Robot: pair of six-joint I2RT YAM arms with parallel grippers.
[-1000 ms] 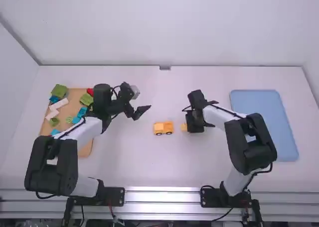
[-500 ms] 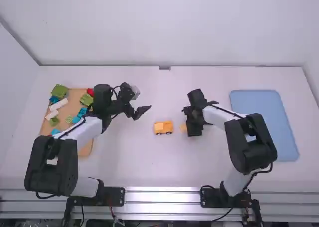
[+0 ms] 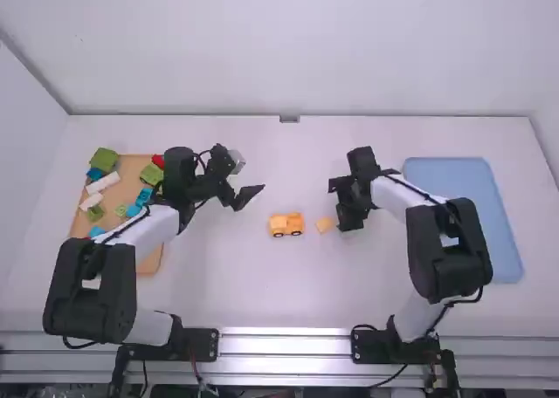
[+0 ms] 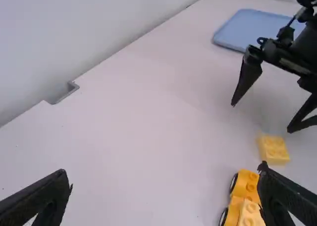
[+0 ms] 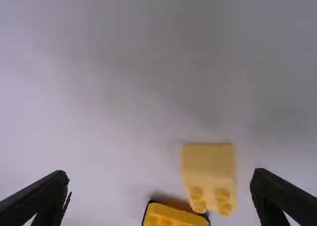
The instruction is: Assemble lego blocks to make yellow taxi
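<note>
Currently the right claw is wide open over the desk, its two fingers well apart and nothing held in them. A small loose yellow block rests on the desk near that claw, a little to its left and towards the arm bases. In the right wrist view this block lies across the space between the spread fingers, nearer one finger than the other, with its studs showing. Farther left of the right claw, past the loose block and apart from it, stands the yellow car, upright on dark wheels, with a paler yellow block on part of it. The left claw is also wide open and empty, held above the desk; the car lies to the right of it and closer to the arm bases. Behind the left claw, out to its left, a wooden board carries loose pieces: green blocks, blue blocks, white blocks and a red block. The left arm reaches across part of that board. Well to the right of the right claw, a flat blue tray lies on the desk.
</note>
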